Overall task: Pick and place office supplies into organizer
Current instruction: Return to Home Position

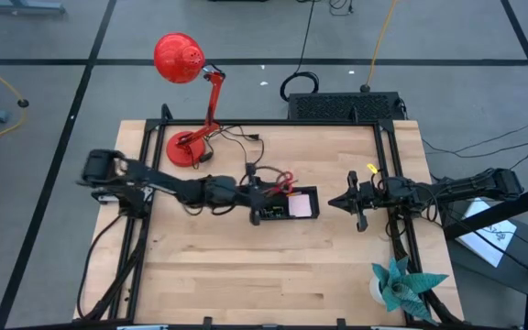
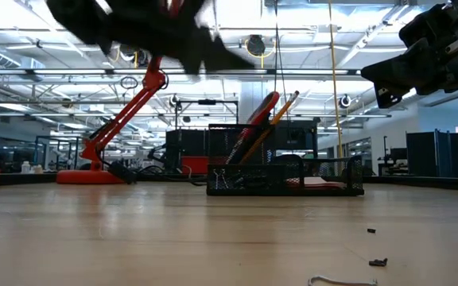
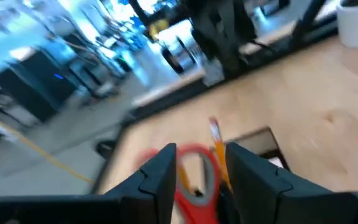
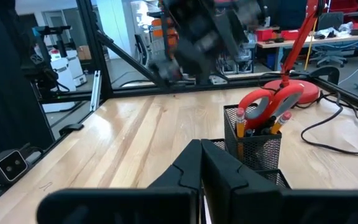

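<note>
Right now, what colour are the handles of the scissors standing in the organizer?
Red. The scissors show best in the right wrist view.

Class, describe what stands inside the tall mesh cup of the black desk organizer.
Red-handled scissors and orange pencils stand in the mesh cup, tops sticking out. Their lower ends, and anything small at the bottom, are hidden by the mesh.
</note>
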### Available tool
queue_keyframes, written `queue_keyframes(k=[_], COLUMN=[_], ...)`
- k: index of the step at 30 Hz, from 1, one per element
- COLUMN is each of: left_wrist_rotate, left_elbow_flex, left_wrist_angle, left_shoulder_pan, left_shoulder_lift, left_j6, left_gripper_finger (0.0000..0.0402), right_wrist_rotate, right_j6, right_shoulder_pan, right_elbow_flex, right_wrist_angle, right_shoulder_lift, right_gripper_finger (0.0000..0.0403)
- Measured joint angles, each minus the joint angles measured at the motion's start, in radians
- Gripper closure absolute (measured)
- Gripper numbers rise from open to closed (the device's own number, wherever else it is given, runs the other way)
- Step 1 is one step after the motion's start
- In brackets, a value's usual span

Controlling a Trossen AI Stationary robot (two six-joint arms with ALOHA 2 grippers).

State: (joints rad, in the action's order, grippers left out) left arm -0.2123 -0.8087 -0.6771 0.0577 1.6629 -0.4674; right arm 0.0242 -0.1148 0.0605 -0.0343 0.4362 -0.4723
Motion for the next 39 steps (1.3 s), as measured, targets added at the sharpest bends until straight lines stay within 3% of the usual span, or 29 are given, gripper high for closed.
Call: queue_keyframes(k=[6,10,13,17,22,25,27,32,36,39], left_wrist_rotate=[-0.148,-0.11,-0.04,0.016,0.057,-0.038,-0.165,-0.431,-0.571,-0.609], left_elbow_flex=[-0.049,-0.051,-0.033,0.08,0.287,0.384,0.417,0.427,0.427,0.427], left_wrist_angle=[0.22,0.451,0.596,0.598,0.364,0.29,0.282,0.379,0.453,0.506], left_shoulder_pan=[0.191,0.28,0.283,0.233,0.22,0.273,0.321,0.466,0.595,0.659], left_shoulder_lift=[-0.295,-0.513,-0.63,-0.694,-0.716,-0.748,-0.789,-0.889,-0.948,-0.993], left_j6=[-0.235,-0.151,-0.034,0.026,0.016,0.006,0.039,0.143,0.11,0.112], left_gripper_finger=[0.0296,0.0357,0.0393,0.0395,0.0397,0.0399,0.0399,0.0399,0.04,0.04], right_wrist_rotate=[0.01,0.081,0.079,0.08,0.081,0.08,0.081,0.122,0.161,0.164], right_j6=[0.033,0.085,0.102,0.109,0.125,0.119,0.114,0.062,0.025,0.038], right_shoulder_pan=[0.0,0.0,-0.003,-0.032,-0.081,-0.114,-0.132,-0.146,-0.147,-0.147], right_elbow_flex=[0.0,0.0,0.0,0.0,0.0,0.0,0.0,0.0,0.0,0.0], right_wrist_angle=[-0.002,0.001,0.02,0.042,0.067,0.094,0.099,0.056,0.039,0.046], right_shoulder_lift=[-0.001,0.0,0.0,0.0,0.004,0.019,0.034,0.067,0.102,0.128], right_gripper_finger=[0.0399,0.0399,0.0399,0.0399,0.0399,0.0399,0.0399,0.0402,0.0402,0.0402])
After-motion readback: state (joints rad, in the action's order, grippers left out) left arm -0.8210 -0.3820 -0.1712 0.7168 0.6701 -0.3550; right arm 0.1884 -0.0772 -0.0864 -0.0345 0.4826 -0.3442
